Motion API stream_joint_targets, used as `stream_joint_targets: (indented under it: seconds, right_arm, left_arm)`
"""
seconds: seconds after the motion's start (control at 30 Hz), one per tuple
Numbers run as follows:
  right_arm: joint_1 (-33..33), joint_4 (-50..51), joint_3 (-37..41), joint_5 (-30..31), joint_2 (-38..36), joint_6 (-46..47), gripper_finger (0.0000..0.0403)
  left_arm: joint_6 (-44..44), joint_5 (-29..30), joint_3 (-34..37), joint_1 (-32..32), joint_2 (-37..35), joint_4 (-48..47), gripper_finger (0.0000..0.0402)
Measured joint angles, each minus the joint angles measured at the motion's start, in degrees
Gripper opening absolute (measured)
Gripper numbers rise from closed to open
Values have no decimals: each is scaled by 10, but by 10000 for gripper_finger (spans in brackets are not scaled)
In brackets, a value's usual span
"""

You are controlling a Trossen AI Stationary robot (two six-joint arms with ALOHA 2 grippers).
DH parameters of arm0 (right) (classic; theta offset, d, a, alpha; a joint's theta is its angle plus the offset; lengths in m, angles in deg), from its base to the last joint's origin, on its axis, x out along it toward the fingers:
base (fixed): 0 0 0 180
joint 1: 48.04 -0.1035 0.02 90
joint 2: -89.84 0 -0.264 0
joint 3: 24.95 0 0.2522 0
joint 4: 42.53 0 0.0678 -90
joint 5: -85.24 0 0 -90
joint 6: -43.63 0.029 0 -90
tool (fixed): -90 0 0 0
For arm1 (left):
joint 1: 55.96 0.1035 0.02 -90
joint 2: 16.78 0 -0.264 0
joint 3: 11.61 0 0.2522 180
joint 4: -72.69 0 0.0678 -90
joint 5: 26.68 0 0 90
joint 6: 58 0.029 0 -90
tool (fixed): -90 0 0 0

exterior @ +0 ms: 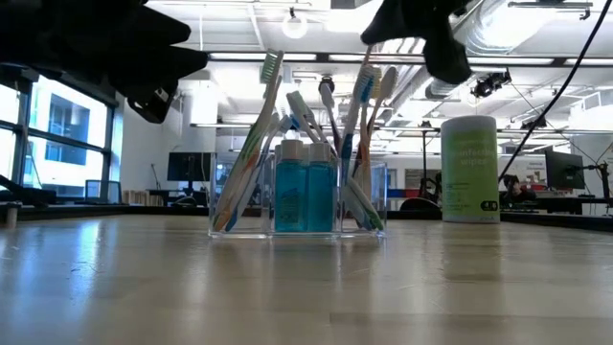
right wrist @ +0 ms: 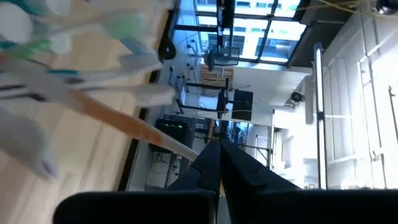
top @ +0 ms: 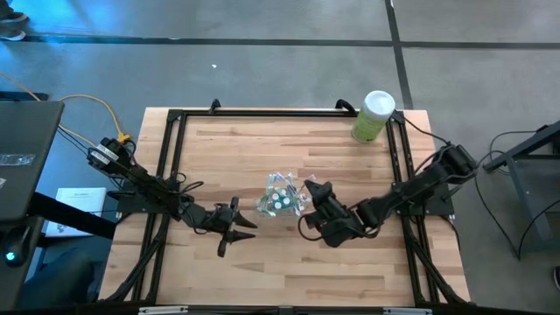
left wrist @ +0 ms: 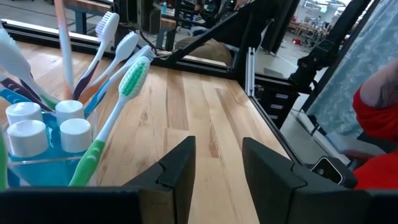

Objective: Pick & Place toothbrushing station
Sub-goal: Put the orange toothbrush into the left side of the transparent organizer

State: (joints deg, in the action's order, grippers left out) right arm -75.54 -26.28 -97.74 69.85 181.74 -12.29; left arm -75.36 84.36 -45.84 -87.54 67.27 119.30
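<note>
High view: clear cup (top: 282,198) of toothbrushes (exterior: 251,153) stands mid-desk (top: 262,262). Left hand (top: 238,229) gapes, empty — right hand (top: 309,188) clenched, grasping nothing.

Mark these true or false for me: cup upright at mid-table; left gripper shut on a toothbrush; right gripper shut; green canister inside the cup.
1. The clear cup stands upright near the table's middle. True.
2. The left gripper is shut on a toothbrush. False: its jaws stand open, empty, beside the cup.
3. The right gripper is shut. True.
4. The green canister sits inside the cup. False: it stands apart near the table's far right corner.
</note>
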Motion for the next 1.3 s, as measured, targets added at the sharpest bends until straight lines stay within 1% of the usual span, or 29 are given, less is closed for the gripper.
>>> stream_joint_targets:
  seconds: [0.3,0.4,0.6,0.67,0.77,0.83,0.97,1.03,1.13,1.3]
  right_arm:
    - [8,-79,0,-54,50,-57,3]
    - [11,-90,0,-89,63,-59,3]
    - [18,-91,0,-146,80,-35,4]
    - [20,-89,0,-161,81,-19,4]
    - [24,-83,0,-205,80,16,4]
    - [25,-82,0,-220,80,37,4]
    - [25,-83,0,-218,80,80,4]
    - [24,-83,0,-206,80,93,4]
    - [24,-83,0,-194,80,92,4]
    - [14,-98,0,-193,80,93,6]
  left_arm:
    - [0,0,0,0,0,-1,129]
    - [0,0,0,0,0,-1,129]
    - [0,0,0,0,0,-1,129]
    - [0,0,0,0,0,-1,129]
    - [1,0,0,0,0,-2,129]
    - [1,0,0,0,0,-2,129]
    - [0,0,0,0,0,-2,129]
    - [1,0,0,0,0,-2,129]
    - [1,0,0,0,0,-2,129]
    - [0,0,0,0,0,-4,129]
